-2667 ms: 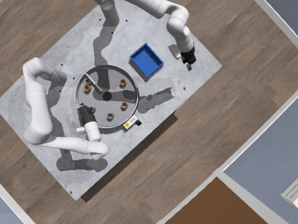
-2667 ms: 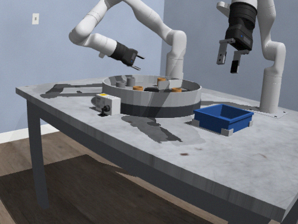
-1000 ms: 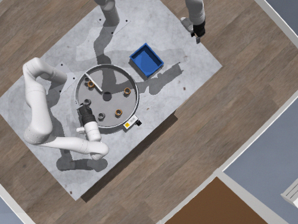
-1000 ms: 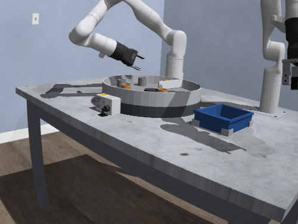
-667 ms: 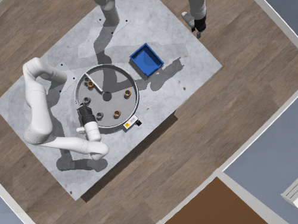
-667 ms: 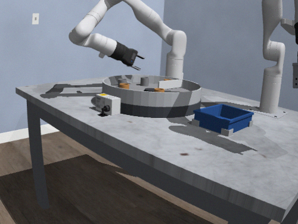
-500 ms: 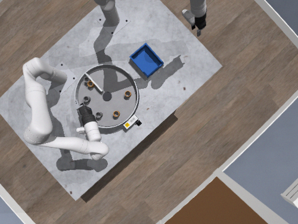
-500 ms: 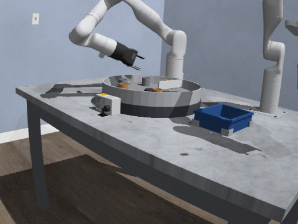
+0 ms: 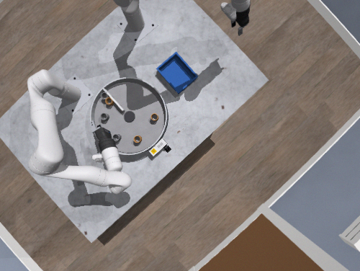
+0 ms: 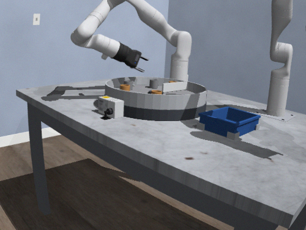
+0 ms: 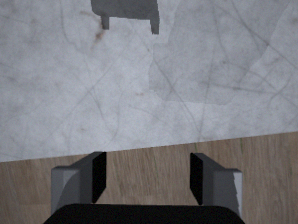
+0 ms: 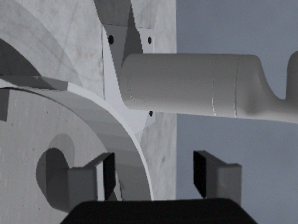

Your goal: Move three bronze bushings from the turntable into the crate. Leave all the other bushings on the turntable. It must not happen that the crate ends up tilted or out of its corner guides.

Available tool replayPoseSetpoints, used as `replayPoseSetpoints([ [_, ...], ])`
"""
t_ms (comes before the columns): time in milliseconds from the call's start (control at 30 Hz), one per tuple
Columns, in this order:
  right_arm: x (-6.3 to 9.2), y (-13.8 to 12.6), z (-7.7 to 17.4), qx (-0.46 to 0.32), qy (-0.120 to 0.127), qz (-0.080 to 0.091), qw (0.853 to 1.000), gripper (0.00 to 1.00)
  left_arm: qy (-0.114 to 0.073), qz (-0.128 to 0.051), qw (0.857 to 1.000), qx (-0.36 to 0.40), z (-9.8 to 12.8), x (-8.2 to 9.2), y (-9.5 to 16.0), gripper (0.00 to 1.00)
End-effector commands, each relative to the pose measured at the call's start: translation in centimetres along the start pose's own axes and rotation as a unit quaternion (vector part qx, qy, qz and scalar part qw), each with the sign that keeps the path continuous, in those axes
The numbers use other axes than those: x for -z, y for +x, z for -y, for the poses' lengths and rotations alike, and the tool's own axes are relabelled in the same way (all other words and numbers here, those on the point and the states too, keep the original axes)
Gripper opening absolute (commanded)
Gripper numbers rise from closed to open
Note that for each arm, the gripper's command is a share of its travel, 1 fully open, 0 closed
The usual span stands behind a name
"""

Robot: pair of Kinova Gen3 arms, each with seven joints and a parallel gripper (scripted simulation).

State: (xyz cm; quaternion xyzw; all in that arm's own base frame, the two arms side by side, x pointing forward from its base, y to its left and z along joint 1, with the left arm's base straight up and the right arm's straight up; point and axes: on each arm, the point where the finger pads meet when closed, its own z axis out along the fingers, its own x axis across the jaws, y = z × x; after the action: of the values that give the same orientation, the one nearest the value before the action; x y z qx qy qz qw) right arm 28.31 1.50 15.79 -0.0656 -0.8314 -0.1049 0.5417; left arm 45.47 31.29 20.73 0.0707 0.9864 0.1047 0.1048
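Bronze bushings on turntable, yellow label on white box

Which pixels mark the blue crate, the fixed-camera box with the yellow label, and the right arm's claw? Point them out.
blue crate (image 9: 175, 73) (image 10: 221, 125): top, inner floor; exterior, outer wall
box with yellow label (image 9: 158, 147) (image 10: 119, 109): top, upper face; exterior, side
right claw (image 9: 97, 128) (image 10: 145, 64) (image 12: 154, 175): top, exterior, right wrist; between fingertips

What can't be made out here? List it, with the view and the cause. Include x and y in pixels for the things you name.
- Left gripper (image 9: 237, 28) (image 11: 148, 172): absent from the exterior view, beyond its edge.
- Lower parts of the bronze bushings (image 9: 137, 142) (image 10: 125, 87): exterior view, behind the near wall of the turntable (image 9: 166, 108) (image 10: 159, 102) (image 12: 120, 145).
- Far corner guide: exterior view, behind the crate (image 9: 166, 60) (image 10: 217, 123).
- Print on the white box (image 9: 156, 150) (image 10: 119, 109): top view, too small.
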Motion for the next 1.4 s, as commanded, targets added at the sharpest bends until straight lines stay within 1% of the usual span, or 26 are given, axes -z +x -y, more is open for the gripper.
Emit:
replayPoseSetpoints([
  [0,0.0,0.1,-0.1,-0.002,0.002,0.002,1.000,1.00,0.001,-0.006,1.000,0.005,-1.0,0.1,1.7,1.00],
  [367,0.0,0.1,-0.1,-0.002,0.002,0.002,1.000,1.00,0.004,-0.019,1.000,0.009,-2.7,0.0,4.8,1.00],
  [433,0.0,0.1,-0.1,-0.002,0.002,0.002,1.000,1.00,0.004,-0.019,1.000,0.009,-2.7,0.0,4.8,1.00],
  [467,0.0,0.1,-0.1,-0.002,0.002,0.002,1.000,1.00,0.005,-0.022,1.000,0.010,-3.1,0.0,5.6,1.00],
  [933,0.0,0.1,-0.1,-0.002,0.002,0.002,1.000,1.00,0.010,-0.036,0.999,0.016,-4.9,0.0,9.6,1.00],
  [1000,0.0,0.1,-0.1,-0.002,0.002,0.002,1.000,1.00,0.010,-0.036,0.999,0.016,-4.9,0.0,9.6,1.00],
  [1033,0.0,0.1,-0.1,-0.002,0.002,0.002,1.000,1.00,0.011,-0.039,0.999,0.017,-5.2,0.1,10.4,1.00],
  [1367,0.0,0.1,-0.1,-0.002,0.002,0.002,1.000,1.00,0.016,-0.049,0.998,0.021,-6.2,0.2,13.4,1.00],
])
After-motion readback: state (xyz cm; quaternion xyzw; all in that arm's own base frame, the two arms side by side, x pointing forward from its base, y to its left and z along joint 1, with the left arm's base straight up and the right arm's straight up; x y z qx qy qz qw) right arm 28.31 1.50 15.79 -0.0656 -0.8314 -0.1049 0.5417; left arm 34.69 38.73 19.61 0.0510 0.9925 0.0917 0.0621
